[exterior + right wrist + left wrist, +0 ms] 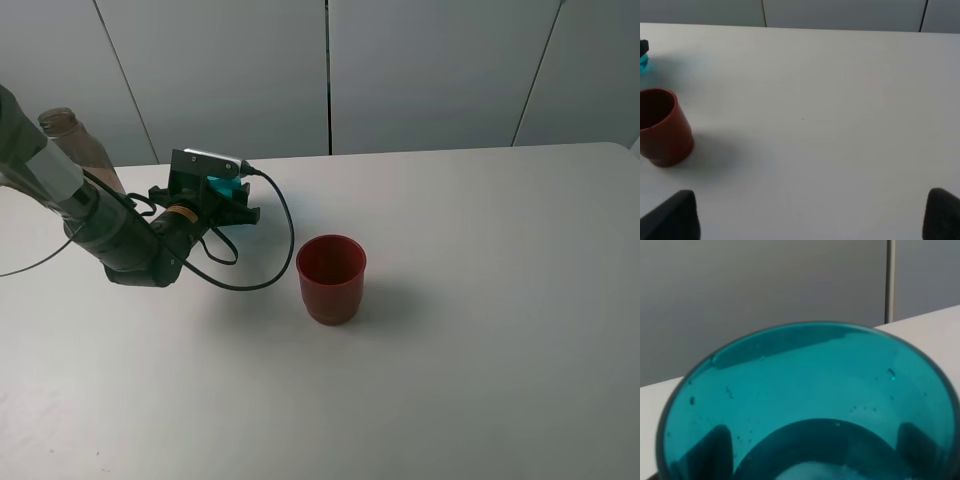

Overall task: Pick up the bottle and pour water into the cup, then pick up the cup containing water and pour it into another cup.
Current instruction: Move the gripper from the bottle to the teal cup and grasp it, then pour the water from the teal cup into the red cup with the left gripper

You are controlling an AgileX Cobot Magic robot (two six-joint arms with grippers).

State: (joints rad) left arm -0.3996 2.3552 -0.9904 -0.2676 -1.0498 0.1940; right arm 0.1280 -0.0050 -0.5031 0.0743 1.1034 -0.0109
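Left wrist view: my left gripper [228, 198] grasps the cup [805, 390]; second pour in hand. Next: lift, carry over the red cup [331, 275], tip.

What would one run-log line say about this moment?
left jaws: either side of teal cup, grip unclear | right jaws: open, empty | red cup: upright, apart | bottle: upright

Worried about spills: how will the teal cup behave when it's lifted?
The teal cup looks like thick translucent glass, so probably fairly heavy and rigid. Small bubbles in its wall suggest glass, a smooth, slippery surface for the left gripper. It seems to taper toward the base, so it may tip, and any water inside could slosh.
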